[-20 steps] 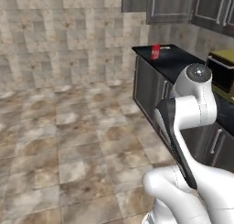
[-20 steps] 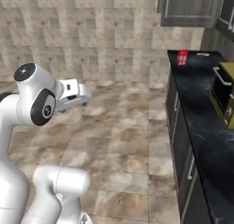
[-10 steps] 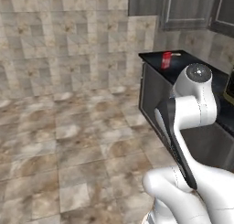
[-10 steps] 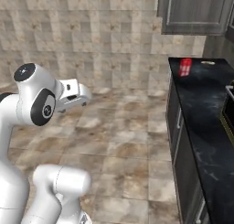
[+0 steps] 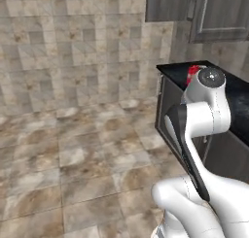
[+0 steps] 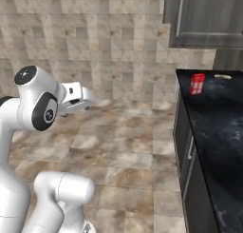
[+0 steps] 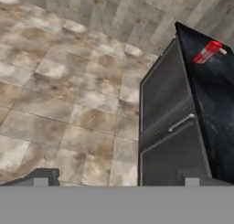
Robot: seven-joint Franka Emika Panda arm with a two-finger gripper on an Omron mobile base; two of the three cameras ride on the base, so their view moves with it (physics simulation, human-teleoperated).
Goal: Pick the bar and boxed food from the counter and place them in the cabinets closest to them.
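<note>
The boxed food (image 6: 197, 83) is a slim red carton standing near the far end of the black counter (image 6: 213, 132). It also shows in the hand view as the boxed food (image 7: 207, 52), far off at the upper right, and in the left base view as the boxed food (image 5: 191, 73), partly hidden behind my arm. The bar is the pale tan piece just behind the carton. Dark wood cabinets (image 6: 204, 18) hang above the counter's end. My gripper (image 7: 116, 178) is open and holds nothing, its tips wide apart. It hangs over the tiled floor, well short of the counter (image 7: 212, 99). In the right base view the gripper (image 6: 91, 102) points toward the wall.
The pale tan bar (image 6: 222, 76) lies just behind the carton. Grey base cupboards (image 7: 167, 127) with metal handles face the open tiled floor (image 6: 128, 146). A tiled wall (image 5: 73, 42) closes the far side.
The whole scene has shifted in both base views: the camera has moved, and the counter end and carton now look nearer. The arm holds the same pose, gripper still open.
</note>
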